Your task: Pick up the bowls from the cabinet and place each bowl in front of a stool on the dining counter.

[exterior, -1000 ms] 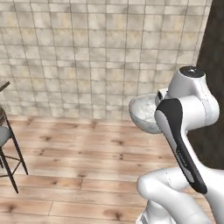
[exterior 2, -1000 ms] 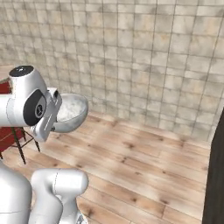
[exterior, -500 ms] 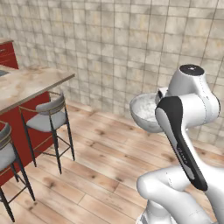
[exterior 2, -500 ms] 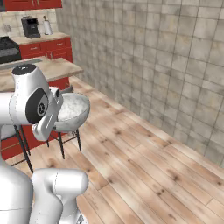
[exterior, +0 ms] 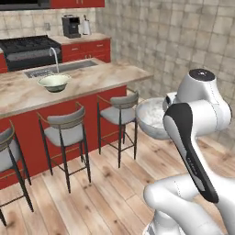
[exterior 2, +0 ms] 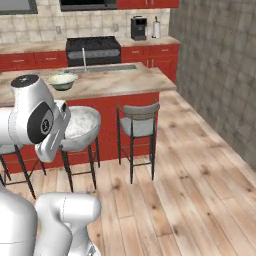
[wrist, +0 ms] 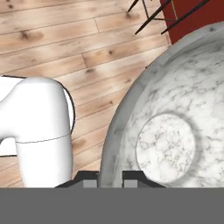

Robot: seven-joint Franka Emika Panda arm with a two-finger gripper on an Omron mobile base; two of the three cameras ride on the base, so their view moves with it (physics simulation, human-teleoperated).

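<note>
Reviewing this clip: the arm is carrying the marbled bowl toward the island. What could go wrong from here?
1. The claw pinches the marbled bowl only by its rim, so the bowl might swing or slip while travelling.
2. The bowl rides low, near the stools; it may strike a backrest before being lifted over the dining counter.
3. The cream bowl already sits on the counter; placing too close could knock it.

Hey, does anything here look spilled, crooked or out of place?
Nothing stands out. The grey-white marbled bowl is empty and intact, held by its rim in the pincer. The cream bowl sits upright on the beige marble dining counter, and the grey padded stools stand upright.
</note>
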